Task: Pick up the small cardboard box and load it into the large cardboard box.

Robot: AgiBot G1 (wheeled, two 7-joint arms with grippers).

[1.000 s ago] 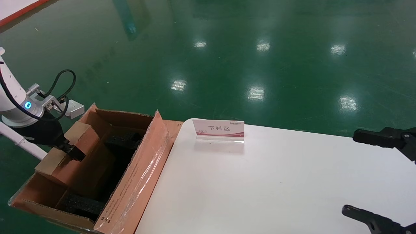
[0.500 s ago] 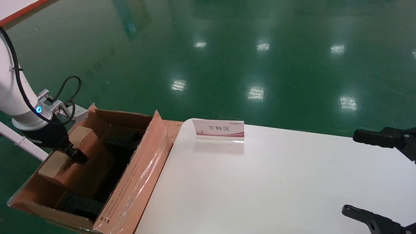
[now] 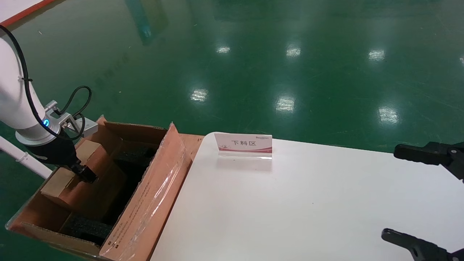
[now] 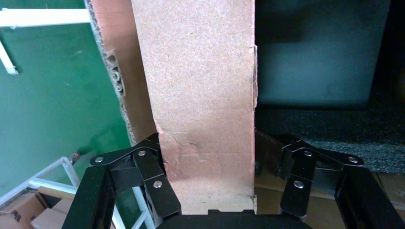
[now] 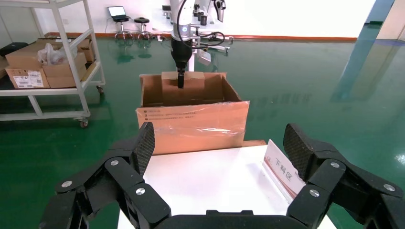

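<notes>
The small cardboard box, plain and brown, sits tilted inside the large cardboard box, against its far-left wall and over black foam. My left gripper is shut on it from above. In the left wrist view the small cardboard box fills the space between the jaws of the left gripper, with the large cardboard box's wall on one side and foam on the other. My right gripper hangs open over the table's right end, holding nothing.
The white table carries a small sign stand near its far edge. The large box stands off the table's left end on the green floor side. A shelf cart with cartons stands beyond it.
My left arm has lowered the small box deeper into the large box and a little to the left. The large box's near end has shifted slightly left. The right arm has not moved.
</notes>
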